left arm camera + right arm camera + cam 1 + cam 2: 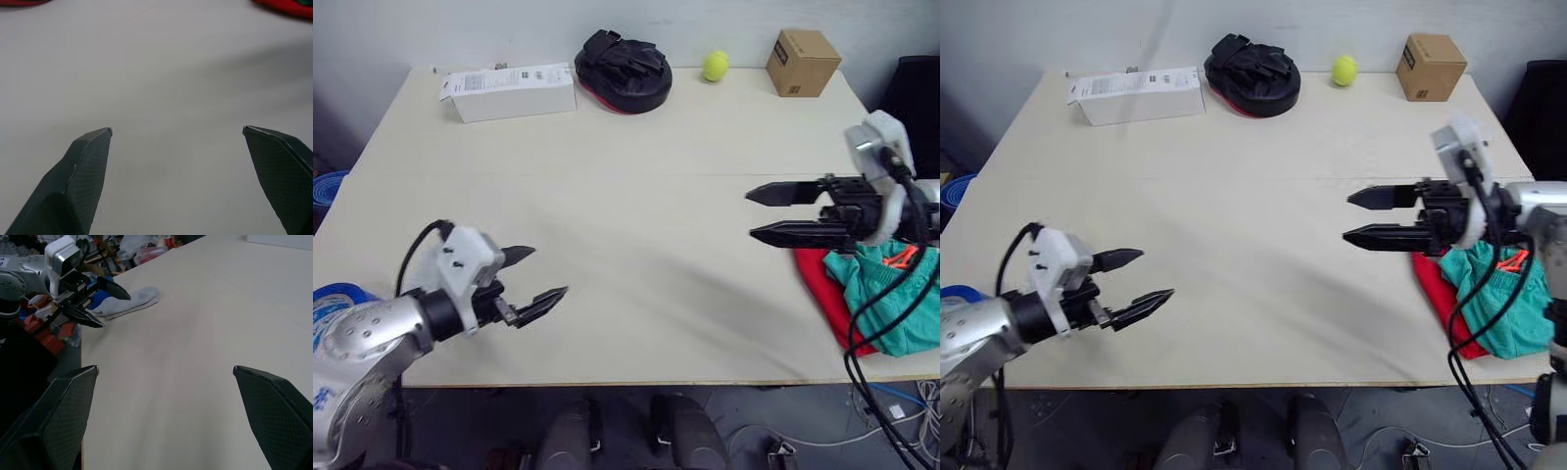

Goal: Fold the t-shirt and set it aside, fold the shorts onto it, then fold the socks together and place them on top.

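The red t-shirt [819, 282] lies folded at the table's right front edge. The teal-green shorts [889, 295] rest bunched on top of it, with an orange drawstring showing. My right gripper [749, 214] hovers open just left of this pile, with nothing between its fingers. Over the bare table near the front left, my left gripper [549, 270] is also open and empty. In the right wrist view, the grey socks [130, 301] lie flat on the table edge right beside my left gripper [116, 311].
Along the far edge stand a white carton [509, 91], a black padded mitt [622, 69], a yellow-green tennis ball [715, 66] and a small cardboard box [803, 62]. Black cables [876, 323] hang off my right arm over the clothes pile.
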Robot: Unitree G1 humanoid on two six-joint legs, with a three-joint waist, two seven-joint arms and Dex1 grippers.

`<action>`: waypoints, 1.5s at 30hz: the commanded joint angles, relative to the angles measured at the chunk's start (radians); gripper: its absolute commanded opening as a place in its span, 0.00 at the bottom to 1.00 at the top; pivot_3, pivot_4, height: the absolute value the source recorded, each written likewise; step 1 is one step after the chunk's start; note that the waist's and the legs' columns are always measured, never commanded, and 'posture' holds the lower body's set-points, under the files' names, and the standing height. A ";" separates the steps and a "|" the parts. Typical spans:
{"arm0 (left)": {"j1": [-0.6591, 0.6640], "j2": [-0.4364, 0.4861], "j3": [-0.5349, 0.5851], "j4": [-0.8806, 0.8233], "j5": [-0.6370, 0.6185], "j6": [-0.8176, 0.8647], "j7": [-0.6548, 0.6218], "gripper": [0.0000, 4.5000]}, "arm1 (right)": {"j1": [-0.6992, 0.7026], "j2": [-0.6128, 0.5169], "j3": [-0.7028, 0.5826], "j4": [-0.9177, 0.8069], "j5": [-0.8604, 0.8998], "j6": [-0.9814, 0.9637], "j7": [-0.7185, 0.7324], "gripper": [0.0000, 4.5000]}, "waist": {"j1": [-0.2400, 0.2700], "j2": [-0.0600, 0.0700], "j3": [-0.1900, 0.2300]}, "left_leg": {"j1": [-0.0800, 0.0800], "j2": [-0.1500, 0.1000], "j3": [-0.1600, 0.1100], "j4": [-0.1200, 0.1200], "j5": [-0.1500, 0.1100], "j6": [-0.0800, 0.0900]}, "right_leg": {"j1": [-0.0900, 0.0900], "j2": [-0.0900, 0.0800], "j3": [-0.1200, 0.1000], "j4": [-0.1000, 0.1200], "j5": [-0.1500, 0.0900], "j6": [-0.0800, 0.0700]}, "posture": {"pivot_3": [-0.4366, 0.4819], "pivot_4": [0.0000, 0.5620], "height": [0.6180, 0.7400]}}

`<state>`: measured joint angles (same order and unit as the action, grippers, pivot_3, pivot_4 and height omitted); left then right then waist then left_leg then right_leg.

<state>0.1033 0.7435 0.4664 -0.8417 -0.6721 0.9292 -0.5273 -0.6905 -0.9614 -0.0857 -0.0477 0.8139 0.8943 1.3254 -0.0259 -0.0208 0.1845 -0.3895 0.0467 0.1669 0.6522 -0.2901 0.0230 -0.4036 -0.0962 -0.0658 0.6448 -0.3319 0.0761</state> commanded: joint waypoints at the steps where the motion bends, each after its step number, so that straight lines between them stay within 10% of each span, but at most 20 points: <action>1: 0.111 -0.020 0.115 -0.099 0.009 0.026 0.051 1.00 | -0.052 0.024 0.045 0.011 -0.029 -0.045 0.057 1.00 | -0.002 0.000 0.000 | 0.000 0.000 0.000 0.000 0.000 0.000 | 0.000 0.000 0.000 -0.001 0.000 0.000 | 0.48 0.27 1.00; 7: 0.278 -0.007 0.166 -0.137 0.190 0.049 0.173 1.00 | -0.104 0.107 0.111 -0.016 -0.047 -0.093 0.107 1.00 | -0.003 0.000 0.000 | 0.000 0.000 0.000 0.000 -0.001 0.000 | 0.000 0.000 -0.001 -0.001 0.000 -0.002 | 0.48 0.27 1.00; 32: 0.170 0.082 -0.085 0.049 0.506 0.318 0.325 1.00 | -0.046 0.163 0.085 -0.155 -0.013 -0.074 0.028 1.00 | -0.004 0.000 0.000 | -0.001 0.001 -0.001 -0.004 -0.003 -0.002 | -0.005 -0.002 -0.003 0.002 -0.001 -0.006 | 0.48 0.27 1.00; 45: 0.224 0.063 -0.087 0.215 0.560 0.186 0.295 0.15 | -0.050 0.156 0.066 -0.157 0.004 -0.053 -0.004 1.00 | -0.010 0.000 0.000 | 0.000 0.001 -0.001 -0.004 -0.003 -0.003 | -0.007 -0.002 -0.003 0.007 -0.004 -0.011 | 0.48 0.27 1.00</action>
<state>0.2962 0.8105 0.3736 -0.6779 -0.1482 1.1178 -0.2316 -0.7286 -0.7848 0.0279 -0.1756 0.7939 0.8362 1.3243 -0.0358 -0.0211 0.1844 -0.3893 0.0481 0.1660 0.6478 -0.2929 0.0196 -0.4105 -0.0985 -0.0691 0.6523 -0.3360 0.0647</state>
